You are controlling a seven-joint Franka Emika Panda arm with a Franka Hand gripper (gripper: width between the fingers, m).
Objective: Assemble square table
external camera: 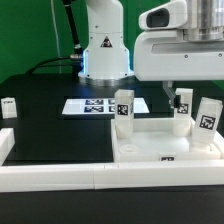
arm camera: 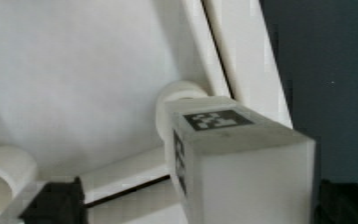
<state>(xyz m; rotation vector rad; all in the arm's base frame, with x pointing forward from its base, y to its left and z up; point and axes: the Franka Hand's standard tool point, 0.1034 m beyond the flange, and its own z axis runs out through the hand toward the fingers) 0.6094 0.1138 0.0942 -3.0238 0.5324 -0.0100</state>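
The white square table top (external camera: pixel 165 140) lies at the exterior view's right, against the border wall. Three tagged white legs stand on it: one at its left corner (external camera: pixel 123 108), one at the back (external camera: pixel 183 108) and one at the right (external camera: pixel 207 117). My gripper (external camera: pixel 181 96) hangs over the right leg. In the wrist view this leg (arm camera: pixel 229 140) stands between my fingers (arm camera: pixel 51 203), with a gap on one side, so my gripper (arm camera: pixel 197 208) looks open around it. The top (arm camera: pixel 69 80) and an empty leg (arm camera: pixel 7 178) socket also show there. A fourth leg (external camera: pixel 8 108) is at the far left.
The marker board (external camera: pixel 92 105) lies behind the top, in front of the robot base (external camera: pixel 103 45). The long white border wall (external camera: pixel 60 175) runs along the front and up the left side. The table surface (external camera: pixel 50 135) is black.
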